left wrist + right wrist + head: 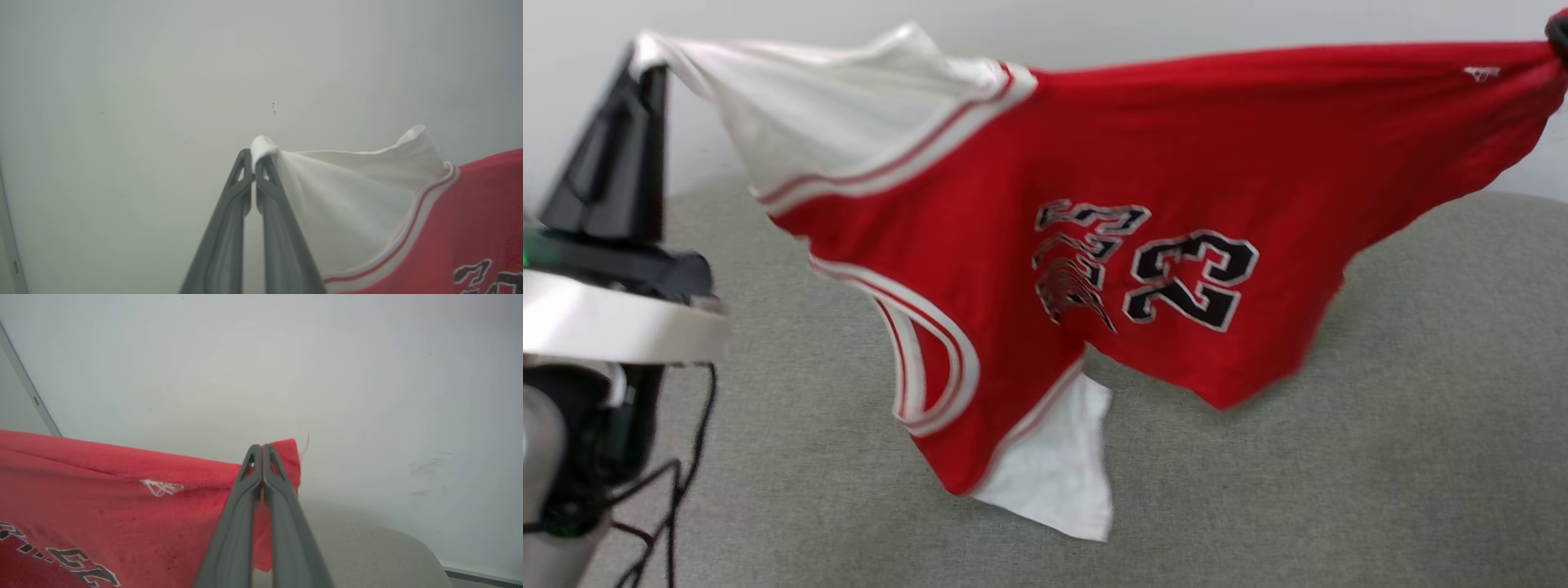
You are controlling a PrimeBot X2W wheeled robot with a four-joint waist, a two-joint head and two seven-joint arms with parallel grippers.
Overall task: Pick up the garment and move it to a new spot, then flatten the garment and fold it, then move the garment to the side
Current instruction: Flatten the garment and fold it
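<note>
At the far left of the head view, the pale left forearm [605, 327] is seen with black cables [678, 490] hanging below it. Above it, the left gripper [647, 65] [254, 157] is raised, and its two dark fingers are clamped on the tip of one white sleeve [849, 122] [355, 192] of the garment [1013, 163] [470, 228] [102, 477]. In the left wrist view, a small fold of white cloth is pinched between the fingertips and pokes out just beyond them.

From that grip the red jersey T-shirt is stretched to the right and held in the air in front of a pale wall [1176, 24], above a grey fabric-covered table [1339, 490] [367, 547]. The striped collar [931, 359] is seen left of centre, and the second white sleeve [1058, 465] hangs lowest, below it; whether it touches the table cannot be told. The black-and-white "23" print [1188, 278] is turned towards the head camera, near the middle of the cloth. A small white logo [1480, 73] [161, 486] is seen near the taut upper edge at the right.

At the upper right corner, the right gripper [1558, 33] [262, 451] is closed tightly on a bunched red corner of the garment, a little of which sticks out past the fingertips in the right wrist view.
</note>
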